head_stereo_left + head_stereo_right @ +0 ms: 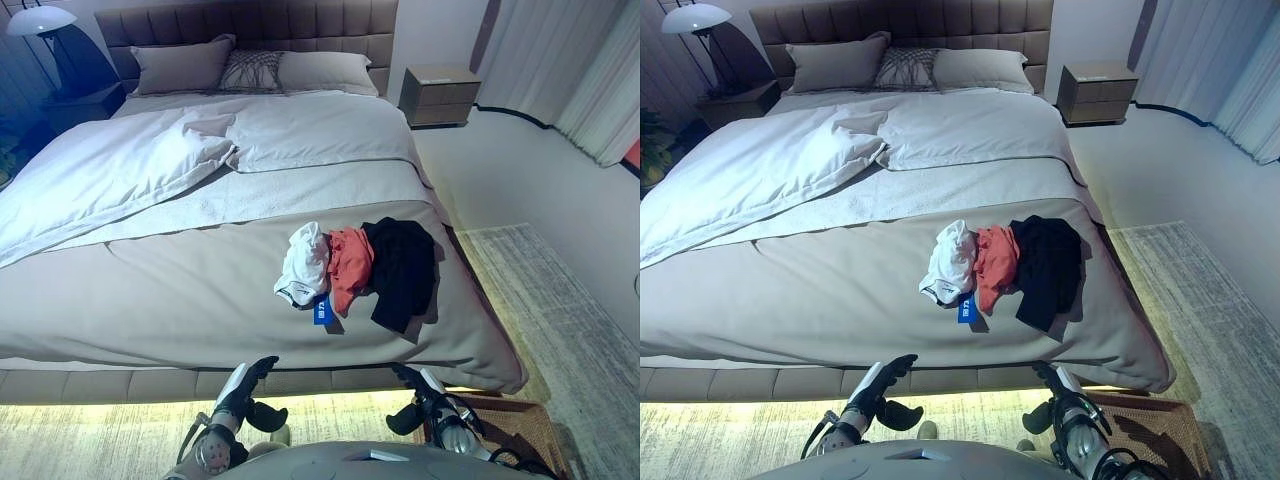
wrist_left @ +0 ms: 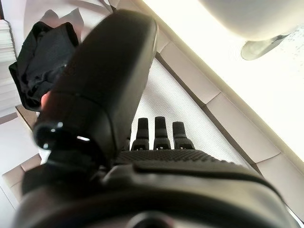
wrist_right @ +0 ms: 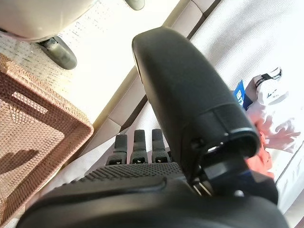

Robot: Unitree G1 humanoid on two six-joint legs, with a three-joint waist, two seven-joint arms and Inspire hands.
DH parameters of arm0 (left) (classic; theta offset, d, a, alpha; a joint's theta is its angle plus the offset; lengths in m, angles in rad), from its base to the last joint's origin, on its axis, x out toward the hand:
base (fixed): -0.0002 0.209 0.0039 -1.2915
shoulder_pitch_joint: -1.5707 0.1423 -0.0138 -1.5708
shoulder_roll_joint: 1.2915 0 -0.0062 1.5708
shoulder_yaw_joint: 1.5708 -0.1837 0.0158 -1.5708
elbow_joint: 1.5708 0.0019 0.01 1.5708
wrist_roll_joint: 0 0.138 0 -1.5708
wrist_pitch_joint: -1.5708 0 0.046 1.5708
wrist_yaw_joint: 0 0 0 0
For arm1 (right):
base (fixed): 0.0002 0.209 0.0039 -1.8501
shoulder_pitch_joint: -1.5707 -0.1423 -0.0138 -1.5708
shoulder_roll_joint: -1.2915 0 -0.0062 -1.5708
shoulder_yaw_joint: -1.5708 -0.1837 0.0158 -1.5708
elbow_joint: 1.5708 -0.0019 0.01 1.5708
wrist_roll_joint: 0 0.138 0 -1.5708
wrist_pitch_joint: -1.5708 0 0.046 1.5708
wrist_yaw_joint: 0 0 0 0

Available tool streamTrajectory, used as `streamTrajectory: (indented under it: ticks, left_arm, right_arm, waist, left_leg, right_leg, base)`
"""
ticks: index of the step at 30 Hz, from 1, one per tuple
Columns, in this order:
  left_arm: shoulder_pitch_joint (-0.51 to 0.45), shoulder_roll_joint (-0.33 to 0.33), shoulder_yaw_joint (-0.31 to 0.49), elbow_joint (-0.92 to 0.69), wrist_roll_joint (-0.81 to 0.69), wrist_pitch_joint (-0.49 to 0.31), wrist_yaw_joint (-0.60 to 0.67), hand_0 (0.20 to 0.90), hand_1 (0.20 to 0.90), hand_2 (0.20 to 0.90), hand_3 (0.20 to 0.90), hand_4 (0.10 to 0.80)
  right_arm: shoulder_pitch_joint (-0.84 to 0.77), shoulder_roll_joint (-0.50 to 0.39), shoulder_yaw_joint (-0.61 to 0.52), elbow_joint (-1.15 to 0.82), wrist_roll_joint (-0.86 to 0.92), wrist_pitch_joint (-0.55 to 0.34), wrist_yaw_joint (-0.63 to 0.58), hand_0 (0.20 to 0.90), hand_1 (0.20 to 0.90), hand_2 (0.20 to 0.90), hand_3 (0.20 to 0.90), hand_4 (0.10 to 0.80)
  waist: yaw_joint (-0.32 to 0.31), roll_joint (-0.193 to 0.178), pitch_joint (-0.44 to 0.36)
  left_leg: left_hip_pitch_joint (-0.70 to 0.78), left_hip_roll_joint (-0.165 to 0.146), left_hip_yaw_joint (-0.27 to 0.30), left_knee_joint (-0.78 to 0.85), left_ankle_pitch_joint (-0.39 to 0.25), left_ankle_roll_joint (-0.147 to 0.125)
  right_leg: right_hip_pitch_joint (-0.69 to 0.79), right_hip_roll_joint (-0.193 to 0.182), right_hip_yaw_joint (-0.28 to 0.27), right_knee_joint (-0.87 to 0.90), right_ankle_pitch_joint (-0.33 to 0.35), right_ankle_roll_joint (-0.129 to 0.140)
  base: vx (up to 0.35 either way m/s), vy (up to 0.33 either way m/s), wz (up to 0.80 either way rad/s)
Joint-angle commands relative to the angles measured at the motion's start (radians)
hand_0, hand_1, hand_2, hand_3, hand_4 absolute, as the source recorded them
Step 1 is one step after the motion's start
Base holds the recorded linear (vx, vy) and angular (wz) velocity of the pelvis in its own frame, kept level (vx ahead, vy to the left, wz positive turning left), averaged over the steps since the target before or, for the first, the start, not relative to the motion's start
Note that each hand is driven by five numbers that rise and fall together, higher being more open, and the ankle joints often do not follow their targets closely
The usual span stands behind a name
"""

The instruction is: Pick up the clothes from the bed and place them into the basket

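Three garments lie bunched together on the bed [image 1: 180, 290] near its foot, right of centre: a white one [image 1: 304, 262], an orange-red one [image 1: 350, 265] and a black one [image 1: 402, 265]. A blue tag [image 1: 322, 311] sticks out below the white one. A woven brown basket [image 1: 505, 425] stands on the floor at the bed's lower right corner, and its rim shows as the basket [image 3: 42, 137] in the right wrist view. My left hand [image 1: 243, 390] and right hand [image 1: 420, 395] hover low in front of the bed's foot, both open and holding nothing.
A grey duvet [image 1: 120, 165] and pillows [image 1: 185, 65] cover the bed's far half. A nightstand [image 1: 440, 95] stands at the far right, a lamp [image 1: 40, 20] at the far left. A pale rug [image 1: 560, 330] runs along the right side, with curtains [image 1: 580, 70] beyond.
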Motion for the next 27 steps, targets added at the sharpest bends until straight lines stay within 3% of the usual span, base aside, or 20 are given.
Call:
streamTrajectory:
  ticks: [1, 14, 27]
  left_arm:
    - [-0.110, 0.005, -0.001, 0.001, -0.031, -0.050, 0.018, 0.900, 0.900, 0.900, 0.900, 0.800]
    - [-0.119, 0.030, -0.020, -0.036, -0.058, -0.022, -0.005, 0.900, 0.900, 0.900, 0.900, 0.800]
    - [-0.102, 0.108, 0.025, -0.148, -0.146, -0.032, -0.007, 0.900, 0.900, 0.900, 0.900, 0.800]
  right_arm:
    - [-0.101, 0.031, -0.018, -0.004, 0.003, -0.039, -0.045, 0.900, 0.900, 0.900, 0.900, 0.800]
    - [-0.157, -0.023, 0.004, -0.128, 0.005, -0.078, -0.162, 0.900, 0.900, 0.900, 0.900, 0.800]
    - [-0.281, -0.164, -0.034, -0.351, 0.021, 0.077, -0.254, 0.900, 0.900, 0.900, 0.900, 0.800]
  waist:
    - [-0.003, -0.041, 0.055]
    - [0.007, -0.045, 0.065]
    - [0.044, -0.060, 0.075]
  left_leg:
    - [0.123, -0.034, 0.041, 0.008, -0.170, 0.025]
    - [0.128, -0.032, 0.038, 0.008, -0.172, 0.024]
    - [0.124, -0.024, 0.025, 0.008, -0.168, 0.020]
  right_leg:
    - [0.065, -0.067, 0.030, 0.041, -0.089, 0.017]
    - [0.068, -0.063, 0.032, 0.044, -0.091, 0.012]
    - [0.070, -0.056, 0.026, 0.047, -0.098, 0.000]
  base:
    - [0.000, 0.000, 0.00]
    - [0.000, 0.000, 0.00]
    - [0.025, -0.032, 0.02]
